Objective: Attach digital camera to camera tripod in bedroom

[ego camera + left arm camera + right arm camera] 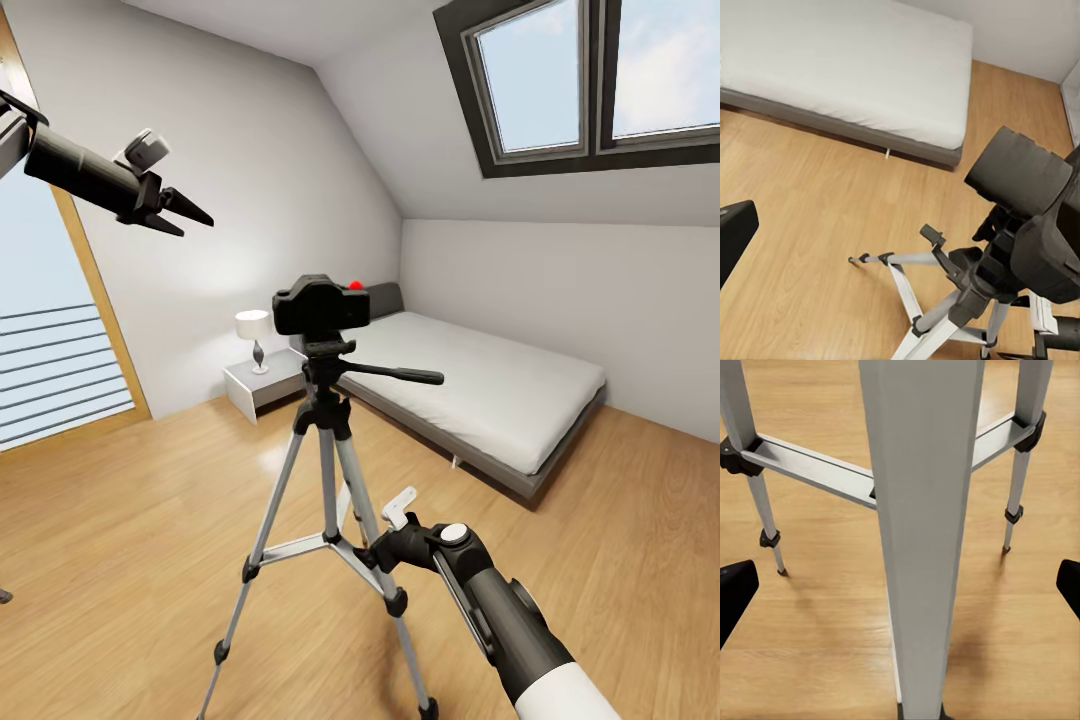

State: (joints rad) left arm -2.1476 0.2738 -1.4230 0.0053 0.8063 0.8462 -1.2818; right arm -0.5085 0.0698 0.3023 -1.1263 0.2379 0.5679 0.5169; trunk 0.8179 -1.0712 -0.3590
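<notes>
Silver camera tripod [919,532] leg stands between the right gripper [900,585]'s spread fingers [735,589], untouched

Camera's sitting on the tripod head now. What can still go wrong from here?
1. The right gripper sits open around a leg of the camera tripod; a sideways pull-out could drag or tip the stand.
2. The digital camera sits high on the head plate, so a tip could drop it to the wooden floor.
3. The left gripper, open and raised beside it, could bump it on lowering.
</notes>
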